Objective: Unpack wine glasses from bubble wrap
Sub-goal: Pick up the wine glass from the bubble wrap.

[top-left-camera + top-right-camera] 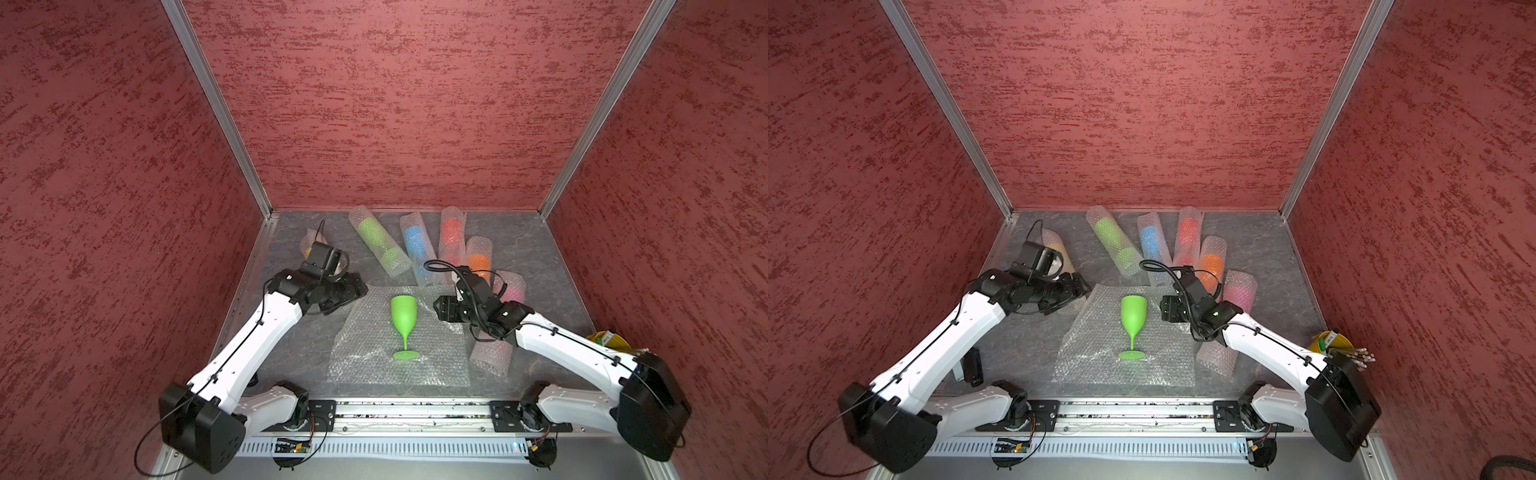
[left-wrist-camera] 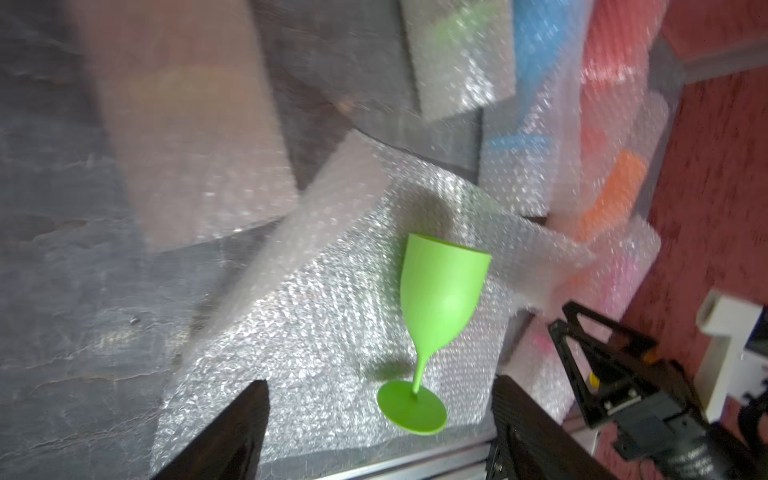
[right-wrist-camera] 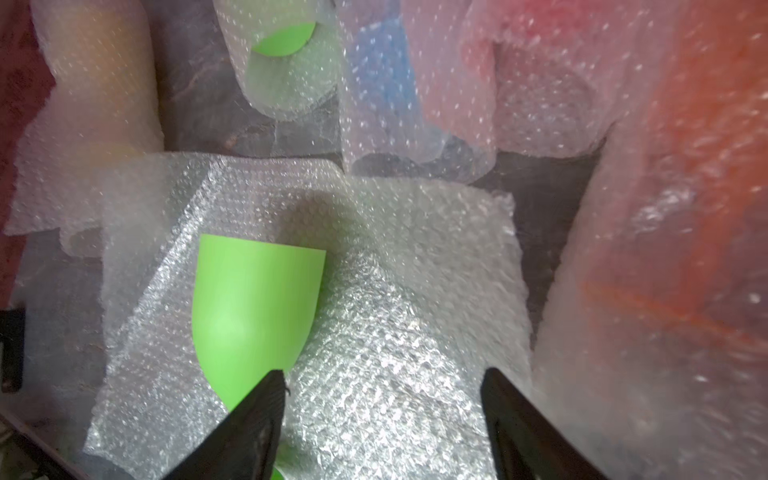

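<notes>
Your left gripper point(image 1: 353, 296) has its two fingers wide apart with nothing in them; your right gripper point(image 1: 439, 309) is the same, fingers apart and holding nothing; the bare green glass point(image 1: 403, 318) lies on its side between the two grippers, near both but touching neither; it lies on a flat sheet point(image 1: 365, 357) of bubble wrap spread on the grey table point(image 1: 552, 291); behind it lie rolls of bubble wrap with colour showing through, a green roll point(image 1: 376, 245), a blue roll point(image 1: 417, 245), a red roll point(image 1: 452, 237), an orange roll point(image 1: 478, 257) and a pink roll point(image 1: 513, 291); your right arm covers the near end of the orange one and the middle of the pink one; a yellow roll point(image 1: 308, 245) sits behind your left wrist, which hides most of it; the near end of the pink roll point(image 1: 490, 355) pokes out from under your right arm; a yellow bucket point(image 1: 1335, 341) with pencils point(image 1: 1363, 356) is half hidden behind that arm; in the right wrist view one black finger point(image 3: 249, 428) covers the stem of the green glass; both wrist views are blurry, so the rolls there are only smears of colour
</notes>
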Action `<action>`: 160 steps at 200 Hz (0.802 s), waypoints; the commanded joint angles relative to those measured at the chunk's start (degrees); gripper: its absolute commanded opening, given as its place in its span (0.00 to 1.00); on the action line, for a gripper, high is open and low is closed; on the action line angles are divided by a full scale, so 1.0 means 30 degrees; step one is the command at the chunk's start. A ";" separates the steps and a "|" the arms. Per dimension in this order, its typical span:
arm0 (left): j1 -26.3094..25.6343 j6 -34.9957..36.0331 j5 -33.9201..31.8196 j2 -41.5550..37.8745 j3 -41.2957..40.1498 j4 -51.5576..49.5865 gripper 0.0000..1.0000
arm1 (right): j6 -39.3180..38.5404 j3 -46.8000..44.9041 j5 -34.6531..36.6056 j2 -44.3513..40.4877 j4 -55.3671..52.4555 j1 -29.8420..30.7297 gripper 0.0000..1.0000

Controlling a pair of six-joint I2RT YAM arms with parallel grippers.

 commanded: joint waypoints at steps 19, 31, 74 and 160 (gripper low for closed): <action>-0.3421 0.2290 0.1405 0.5361 0.3519 -0.2199 0.90 | -0.0159 0.0482 0.2824 -0.1594 -0.1073 -0.0551 0.92; -0.3732 0.2429 0.1102 0.6785 0.4105 -0.2561 0.91 | 0.0026 0.0131 0.2959 -0.2247 -0.0903 -0.0953 0.94; -0.4017 0.2983 0.1779 1.0689 0.5909 -0.2813 0.92 | -0.0048 -0.1063 0.3775 -0.4457 -0.0155 -0.1561 0.99; -0.3536 0.4252 0.2830 1.6275 0.9627 -0.3838 0.91 | -0.0652 -0.2168 0.4559 -0.5836 0.0326 -0.1733 0.99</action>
